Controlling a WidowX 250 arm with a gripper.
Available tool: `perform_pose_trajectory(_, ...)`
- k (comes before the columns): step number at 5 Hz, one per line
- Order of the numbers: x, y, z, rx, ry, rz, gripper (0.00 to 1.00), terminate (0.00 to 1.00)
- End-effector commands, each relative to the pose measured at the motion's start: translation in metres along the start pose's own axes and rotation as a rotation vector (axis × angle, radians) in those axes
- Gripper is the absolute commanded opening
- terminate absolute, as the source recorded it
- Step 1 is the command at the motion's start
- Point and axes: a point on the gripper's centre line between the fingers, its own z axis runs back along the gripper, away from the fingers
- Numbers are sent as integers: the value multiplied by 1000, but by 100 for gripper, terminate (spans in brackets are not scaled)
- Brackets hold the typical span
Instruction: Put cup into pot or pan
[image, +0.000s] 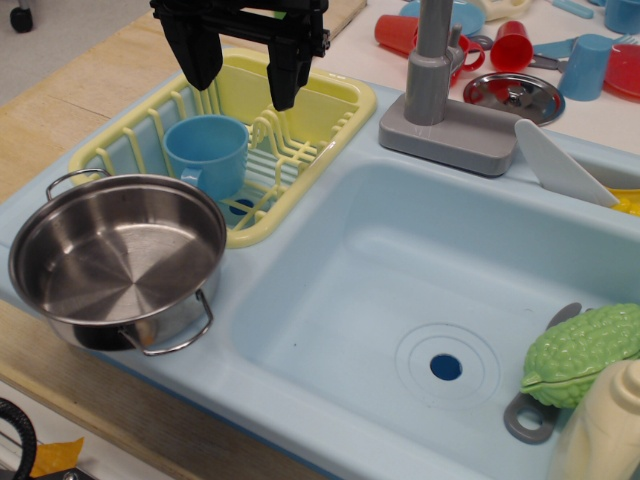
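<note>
The light blue cup (207, 152) stands upright in the yellow dish rack (320, 110), its handle toward the front left. The shiny steel pot (112, 262) with two wire loop handles sits empty at the front left, just in front of the rack. My black gripper (243, 75) hangs open above the rack, a little behind and right of the cup, holding nothing.
A light blue sink basin (420, 290) fills the middle and right. A grey faucet (437, 90) stands behind it. A green bumpy vegetable toy (582, 353) and a cream bottle (610, 430) are at the front right. Red cups (510, 45), a blue cup (585, 65) and a steel lid (513, 93) sit behind.
</note>
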Motion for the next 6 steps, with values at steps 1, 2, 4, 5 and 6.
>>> perform_pose_trajectory(1,0,0,0,0,0,0,100,0)
perform_pose_trajectory(2,5,2,-16,4,-18,18,100,0)
perform_pose_trajectory(4,12,10,-55,-44,6,11,100,0)
perform_pose_trajectory(5,13,17,-70,-64,27,15,100,0)
perform_pose_trajectory(6,10,16,-86,-97,55,22,100,0)
